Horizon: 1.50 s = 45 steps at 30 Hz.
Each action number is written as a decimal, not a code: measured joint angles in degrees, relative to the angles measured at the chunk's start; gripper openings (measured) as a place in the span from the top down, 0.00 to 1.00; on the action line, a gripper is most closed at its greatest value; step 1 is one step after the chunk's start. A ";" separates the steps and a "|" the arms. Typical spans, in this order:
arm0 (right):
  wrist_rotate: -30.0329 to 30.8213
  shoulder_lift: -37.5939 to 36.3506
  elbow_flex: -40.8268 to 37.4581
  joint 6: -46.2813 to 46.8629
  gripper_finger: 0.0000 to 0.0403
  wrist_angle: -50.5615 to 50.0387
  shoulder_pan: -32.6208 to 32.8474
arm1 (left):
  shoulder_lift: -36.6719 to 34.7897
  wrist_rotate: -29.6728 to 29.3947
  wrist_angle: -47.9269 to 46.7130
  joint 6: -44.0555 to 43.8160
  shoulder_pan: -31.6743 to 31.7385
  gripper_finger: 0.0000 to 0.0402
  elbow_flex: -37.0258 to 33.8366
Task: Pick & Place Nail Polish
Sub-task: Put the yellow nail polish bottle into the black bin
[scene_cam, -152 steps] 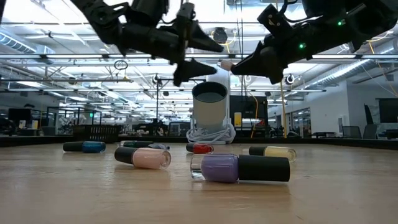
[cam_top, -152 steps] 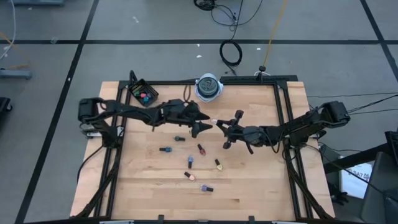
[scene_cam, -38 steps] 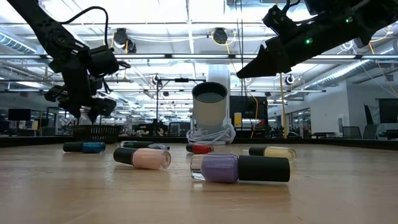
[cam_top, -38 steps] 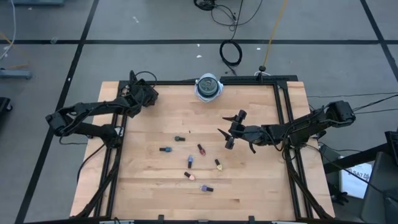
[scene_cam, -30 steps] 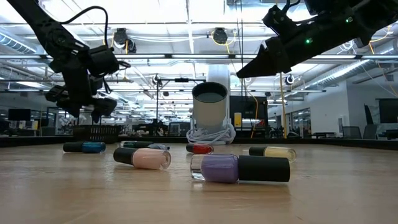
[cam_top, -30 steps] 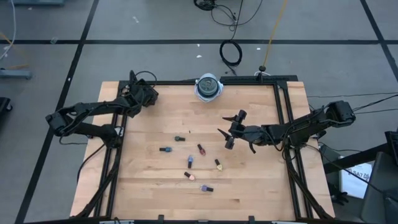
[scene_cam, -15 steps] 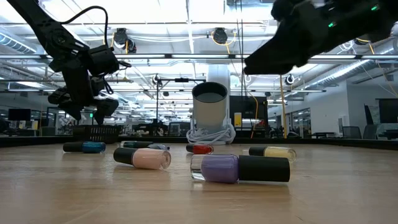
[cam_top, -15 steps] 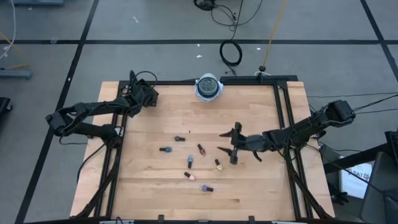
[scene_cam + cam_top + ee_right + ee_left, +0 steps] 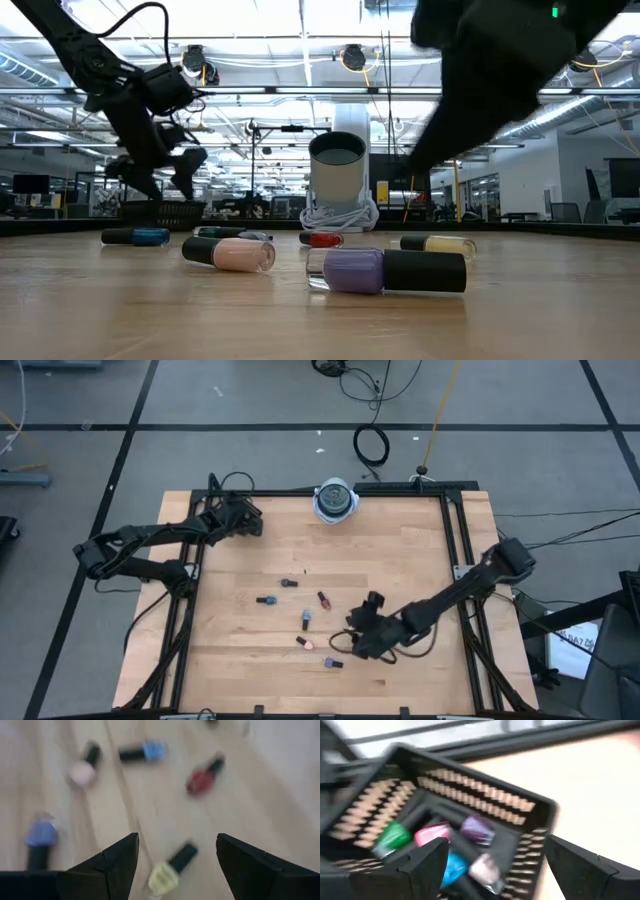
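The right hand (image 9: 172, 865), open and empty, has swung down over the yellow bottle (image 9: 170, 867) directly below; the left hand (image 9: 490, 865), also open and empty, hovers above the black box (image 9: 470, 815).

Left arm stretched toward the table's far left corner, left gripper (image 9: 247, 520) raised above the surface, fingers (image 9: 427, 865) spread apart, nothing between them. Right arm reaching from the right edge diagonally toward the near middle, bent low; right gripper (image 9: 352, 647) wide apart and empty.
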 joint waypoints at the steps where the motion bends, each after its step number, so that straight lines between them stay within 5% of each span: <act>1: -1.78 1.31 0.91 2.42 0.38 -1.69 -0.31 | 0.00 1.82 0.71 0.32 -0.17 0.19 0.00; 9: -8.95 5.86 1.87 10.27 0.38 -5.39 -1.46 | 0.02 0.97 1.80 2.52 -1.18 0.23 0.00; 18: -9.27 5.18 1.87 8.99 0.38 -5.64 -1.79 | 0.02 -17.67 -5.27 0.67 -0.71 0.26 0.02; 24: -10.47 5.19 1.81 9.18 0.38 -6.35 -1.78 | 0.02 -21.99 -9.53 -2.55 0.19 0.25 0.02; 38: -10.35 5.60 1.80 10.69 0.38 -6.66 -2.21 | -11.24 -5.04 -9.34 0.87 -7.28 0.26 2.58; 42: -10.30 5.60 1.79 10.71 0.38 -6.46 -2.23 | -10.96 5.02 -10.08 1.51 -9.29 0.26 2.51; 45: -10.30 5.60 1.79 10.71 0.38 -6.03 -2.23 | -8.66 7.16 -10.17 1.35 -10.52 0.26 2.51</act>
